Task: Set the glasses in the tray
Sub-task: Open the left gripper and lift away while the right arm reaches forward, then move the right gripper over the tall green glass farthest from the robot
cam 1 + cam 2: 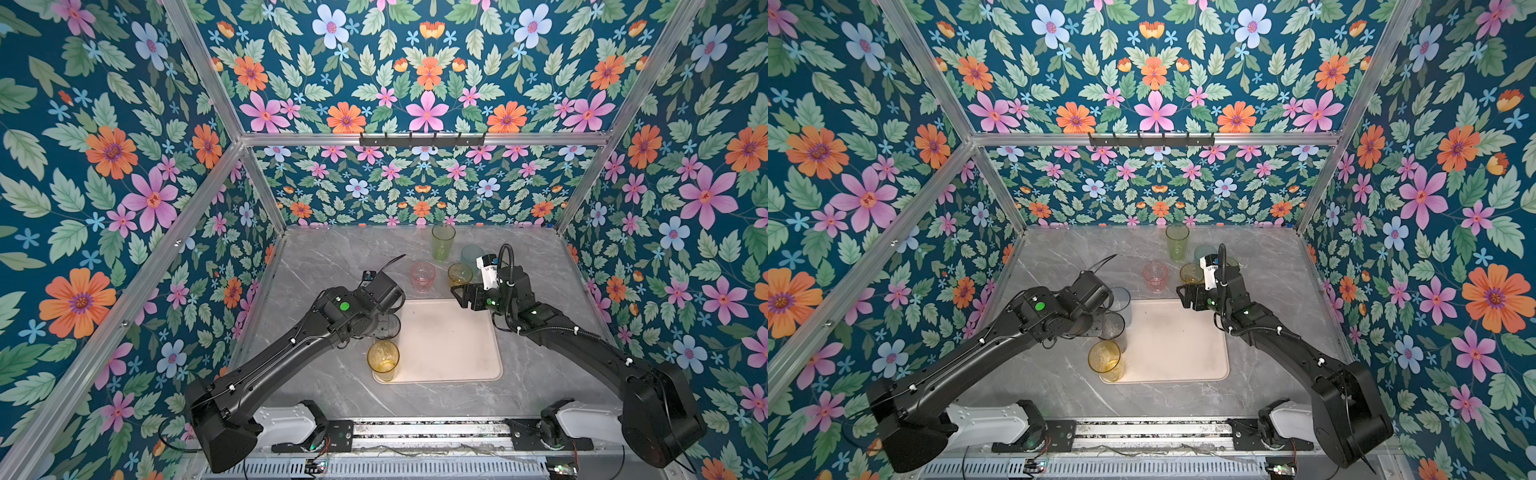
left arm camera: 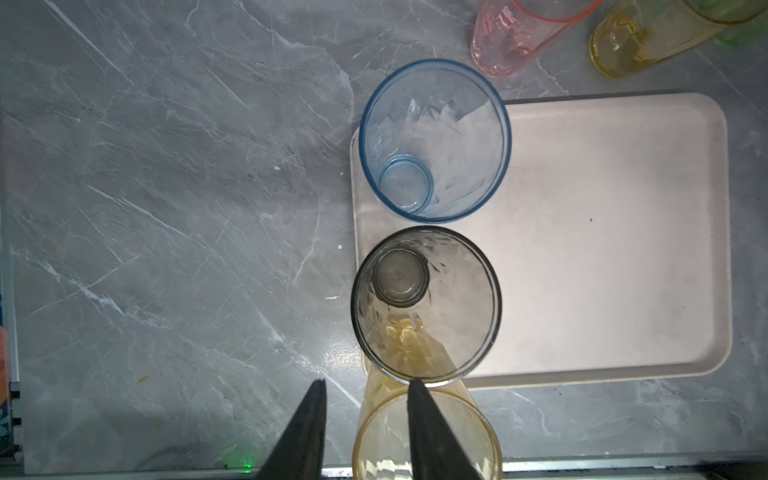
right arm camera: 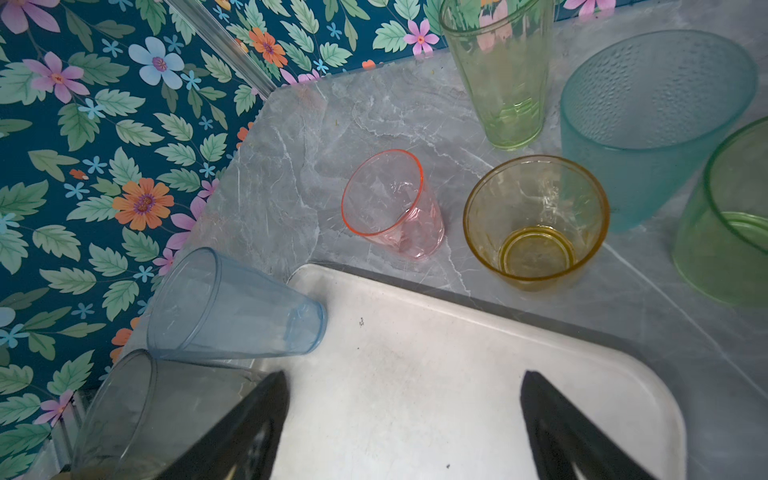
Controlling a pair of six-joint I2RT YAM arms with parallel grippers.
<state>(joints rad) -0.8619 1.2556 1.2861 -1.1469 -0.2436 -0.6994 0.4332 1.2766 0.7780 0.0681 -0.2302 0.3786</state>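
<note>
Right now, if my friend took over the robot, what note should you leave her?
Left pincer: open, empty, beside the grey glass and tall amber glass.
Right pincer: open, empty, over the tray.
Done: blue glass, grey glass, tall amber glass stand in the tray, along its left side.
Left: pink glass, short amber glass, tall green glass, teal glass, short green glass, on the table beyond the tray.

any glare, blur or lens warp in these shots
Left wrist view: the tray is washed out, the smoky grey glass looks stretched by the wide lens. Right wrist view: the right gripper is a dark silhouette, the pale blue glass seems to lean.
</note>
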